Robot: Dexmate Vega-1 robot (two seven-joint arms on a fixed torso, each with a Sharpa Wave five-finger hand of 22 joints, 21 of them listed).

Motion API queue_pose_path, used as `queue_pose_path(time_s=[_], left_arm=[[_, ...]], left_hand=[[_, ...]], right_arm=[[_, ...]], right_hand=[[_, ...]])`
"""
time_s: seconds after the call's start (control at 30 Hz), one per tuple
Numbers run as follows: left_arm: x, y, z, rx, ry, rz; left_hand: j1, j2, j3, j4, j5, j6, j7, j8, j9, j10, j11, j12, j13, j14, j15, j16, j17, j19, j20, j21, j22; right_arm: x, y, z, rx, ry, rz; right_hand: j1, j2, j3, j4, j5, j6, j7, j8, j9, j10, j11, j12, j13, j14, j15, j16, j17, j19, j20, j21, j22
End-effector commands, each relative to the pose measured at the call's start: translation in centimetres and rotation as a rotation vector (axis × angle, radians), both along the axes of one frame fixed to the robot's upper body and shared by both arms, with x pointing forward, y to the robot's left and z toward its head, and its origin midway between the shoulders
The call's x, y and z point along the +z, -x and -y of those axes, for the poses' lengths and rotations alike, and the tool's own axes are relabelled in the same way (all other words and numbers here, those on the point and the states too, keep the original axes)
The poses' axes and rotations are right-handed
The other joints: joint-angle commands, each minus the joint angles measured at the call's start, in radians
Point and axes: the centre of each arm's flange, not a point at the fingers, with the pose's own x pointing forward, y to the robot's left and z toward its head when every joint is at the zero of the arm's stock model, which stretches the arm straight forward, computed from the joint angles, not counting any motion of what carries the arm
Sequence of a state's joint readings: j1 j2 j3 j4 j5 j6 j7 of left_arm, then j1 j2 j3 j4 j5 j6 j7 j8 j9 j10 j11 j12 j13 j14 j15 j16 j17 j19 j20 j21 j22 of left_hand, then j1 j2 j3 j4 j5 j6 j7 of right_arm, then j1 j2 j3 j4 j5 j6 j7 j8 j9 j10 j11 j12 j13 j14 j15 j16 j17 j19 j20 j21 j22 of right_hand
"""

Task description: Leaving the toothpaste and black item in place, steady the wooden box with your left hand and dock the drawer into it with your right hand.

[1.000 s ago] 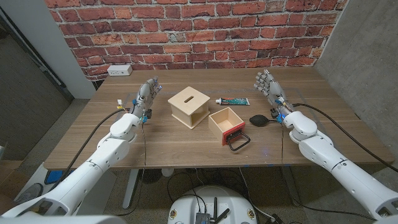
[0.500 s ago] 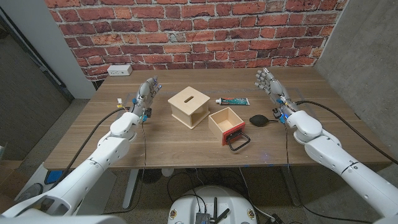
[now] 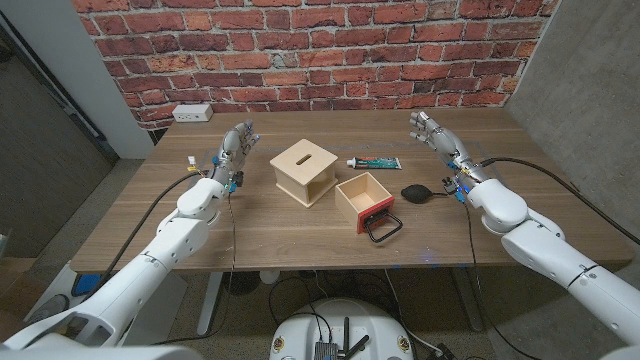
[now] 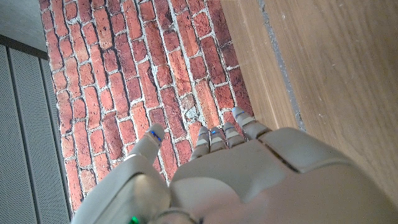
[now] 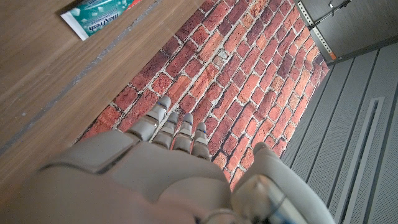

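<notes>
Currently the left hand (image 3: pixel 233 155) is held above the table left of the wooden box (image 3: pixel 305 170), fingers extended and apart, holding nothing; the box, slot on top, sits near mid-table with the red-fronted drawer (image 3: pixel 366 201) just beside its right front corner, black wire handle facing the robot. The right hand (image 3: pixel 437 138), likewise spread and empty, is raised well right of the drawer and behind it, so the drawer lies inward and toward the robot from it, with the black item (image 3: pixel 419 191) between and the toothpaste (image 3: pixel 374 162) behind the drawer. Surface is a wooden table (image 3: pixel 260 235) set against a red brick wall (image 3: pixel 300 50), grey concrete at the right.
</notes>
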State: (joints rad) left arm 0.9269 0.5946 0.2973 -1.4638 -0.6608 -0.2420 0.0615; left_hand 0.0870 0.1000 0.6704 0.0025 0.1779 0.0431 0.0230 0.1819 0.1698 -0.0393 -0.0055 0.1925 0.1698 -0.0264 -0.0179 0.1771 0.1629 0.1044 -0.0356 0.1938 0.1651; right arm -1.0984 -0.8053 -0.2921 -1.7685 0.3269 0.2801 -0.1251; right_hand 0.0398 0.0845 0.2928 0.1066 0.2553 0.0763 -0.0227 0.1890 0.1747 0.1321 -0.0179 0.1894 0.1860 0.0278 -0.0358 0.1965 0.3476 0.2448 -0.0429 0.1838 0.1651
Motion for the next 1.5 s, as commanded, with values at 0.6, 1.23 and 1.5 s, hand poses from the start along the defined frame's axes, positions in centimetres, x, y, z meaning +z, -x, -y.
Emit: queue_pose_path(time_s=[0.6, 1.23, 1.5], left_arm=[[0.3, 0.2, -0.4, 0.002, 0.017, -0.014], [0.3, 0.1, -0.4, -0.004, 0.026, -0.025], [0.5, 0.0, -0.3, 0.003, 0.025, -0.031]], left_hand=[[-0.013, 0.051, 0.009, -0.013, 0.006, 0.026, 0.001, 0.007, 0.004, 0.020, -0.005, 0.006, 0.005, 0.018, -0.001, 0.005, 0.004, 0.024, -0.048, 0.002, 0.003], [-0.018, 0.052, 0.012, -0.014, 0.005, 0.035, 0.001, 0.006, 0.005, 0.032, -0.003, 0.006, 0.005, 0.029, 0.000, 0.004, 0.004, 0.034, -0.048, 0.002, 0.003], [-0.022, 0.052, 0.013, -0.014, 0.005, 0.037, 0.000, 0.006, 0.005, 0.034, -0.006, 0.005, 0.005, 0.033, -0.002, 0.004, 0.005, 0.037, -0.046, 0.002, 0.003]], right_arm=[[-1.7, 5.0, 0.5, -0.158, 0.280, 0.129], [-2.2, 6.3, -0.4, -0.244, 0.523, 0.195], [-1.9, 7.0, 0.0, -0.251, 0.621, 0.200]], right_hand=[[0.035, -0.001, 0.013, -0.029, 0.000, 0.005, -0.006, 0.003, 0.002, 0.008, -0.012, 0.007, 0.002, 0.012, -0.027, 0.003, -0.020, -0.011, -0.015, -0.001, 0.002], [0.069, -0.009, 0.026, -0.069, -0.011, -0.031, -0.012, -0.007, 0.003, -0.013, -0.024, -0.001, 0.002, 0.010, -0.026, -0.001, -0.049, -0.035, -0.003, -0.003, 0.002], [0.085, -0.011, 0.031, -0.089, -0.019, -0.057, -0.022, -0.012, 0.003, -0.030, -0.033, -0.005, 0.003, 0.010, -0.025, 0.000, -0.061, -0.038, 0.023, -0.001, 0.003]])
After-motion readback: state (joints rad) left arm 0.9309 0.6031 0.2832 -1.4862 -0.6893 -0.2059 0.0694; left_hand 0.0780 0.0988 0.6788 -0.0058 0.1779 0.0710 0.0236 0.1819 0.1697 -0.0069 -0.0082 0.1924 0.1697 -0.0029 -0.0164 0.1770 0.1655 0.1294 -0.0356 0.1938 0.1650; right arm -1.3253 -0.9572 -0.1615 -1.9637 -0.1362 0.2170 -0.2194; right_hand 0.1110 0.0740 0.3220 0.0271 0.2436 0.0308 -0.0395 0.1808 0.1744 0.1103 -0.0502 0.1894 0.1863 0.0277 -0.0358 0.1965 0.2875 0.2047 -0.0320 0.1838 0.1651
